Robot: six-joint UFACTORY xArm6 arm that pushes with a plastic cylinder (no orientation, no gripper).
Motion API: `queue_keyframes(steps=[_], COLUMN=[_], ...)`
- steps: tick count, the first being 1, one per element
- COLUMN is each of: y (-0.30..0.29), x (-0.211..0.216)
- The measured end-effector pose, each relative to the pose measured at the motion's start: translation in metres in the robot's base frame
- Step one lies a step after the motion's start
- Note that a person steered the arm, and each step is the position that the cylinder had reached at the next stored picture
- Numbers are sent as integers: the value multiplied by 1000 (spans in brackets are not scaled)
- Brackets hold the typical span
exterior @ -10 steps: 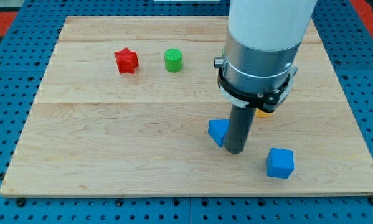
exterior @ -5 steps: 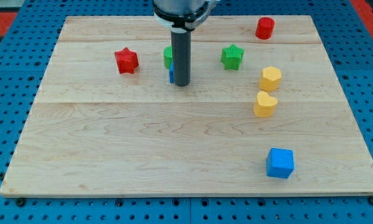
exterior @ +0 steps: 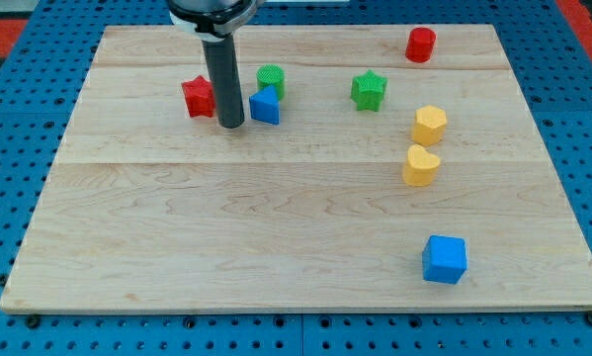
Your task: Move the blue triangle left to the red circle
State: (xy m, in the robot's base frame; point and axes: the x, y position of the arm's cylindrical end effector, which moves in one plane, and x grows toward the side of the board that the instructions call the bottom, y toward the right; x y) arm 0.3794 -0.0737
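The blue triangle (exterior: 265, 106) lies on the wooden board (exterior: 276, 227) in the upper middle, just below and touching the green cylinder (exterior: 271, 80). The red circle (exterior: 420, 44) stands far off at the view's top right. My tip (exterior: 231, 124) is down on the board just left of the blue triangle, between it and the red star (exterior: 197, 96), which the rod partly hides.
A green star (exterior: 369, 90) lies right of the triangle. A yellow hexagon (exterior: 429, 125) and a yellow heart (exterior: 421, 165) sit at the right. A blue cube (exterior: 444, 259) sits at the lower right.
The blue triangle went from the board's lower middle up to beside the green cylinder. My tip then moved from its right side to its left side.
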Motion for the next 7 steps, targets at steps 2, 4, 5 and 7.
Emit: queue_keyframes(steps=[2, 4, 5, 7], y=[32, 52, 108, 150], x=[-11, -58, -104, -128])
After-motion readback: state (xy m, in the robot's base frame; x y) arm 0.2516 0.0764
